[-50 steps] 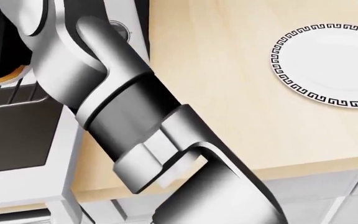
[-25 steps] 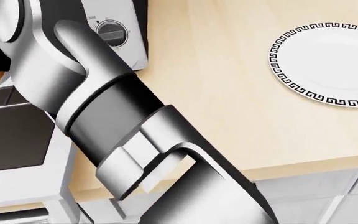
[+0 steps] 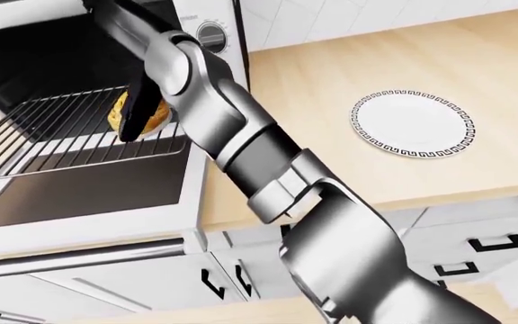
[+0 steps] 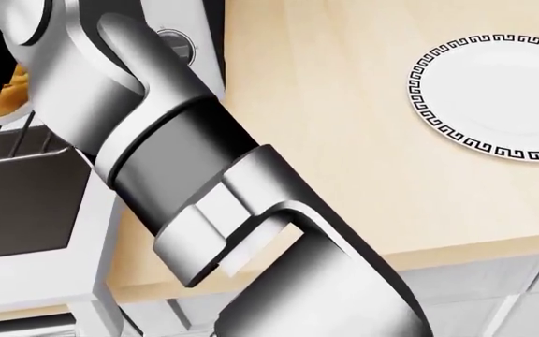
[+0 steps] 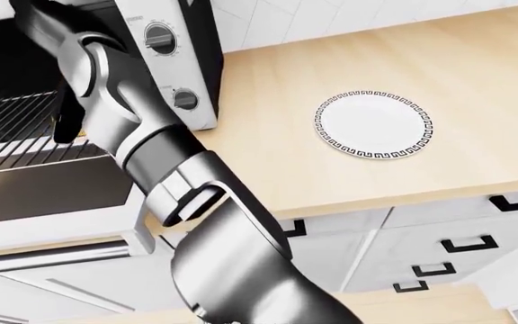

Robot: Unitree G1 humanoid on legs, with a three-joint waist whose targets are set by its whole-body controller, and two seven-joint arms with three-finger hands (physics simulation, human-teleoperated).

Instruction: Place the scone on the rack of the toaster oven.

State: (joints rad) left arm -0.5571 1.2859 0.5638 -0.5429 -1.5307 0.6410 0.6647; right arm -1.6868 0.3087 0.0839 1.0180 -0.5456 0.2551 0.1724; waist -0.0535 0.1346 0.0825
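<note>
Bright, even, sharp rendering; soft shadow inside toaster oven [image 3: 52, 47].

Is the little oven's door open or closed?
Open. The toaster oven door lies folded down flat, and the wire rack inside shows, with the scone on it.

no readable text. toaster oven [image 5: 187, 61] control panel carries tiny marks above and around its two dials [image 5: 160, 37], too small to make out. plate [image 3: 412, 123] rim bears a black key pattern, not lettering.

Right arm [image 3: 241, 142] stretched up-left across view, dark fingers [image 3: 140, 111] hanging downward; grip unclear.
</note>
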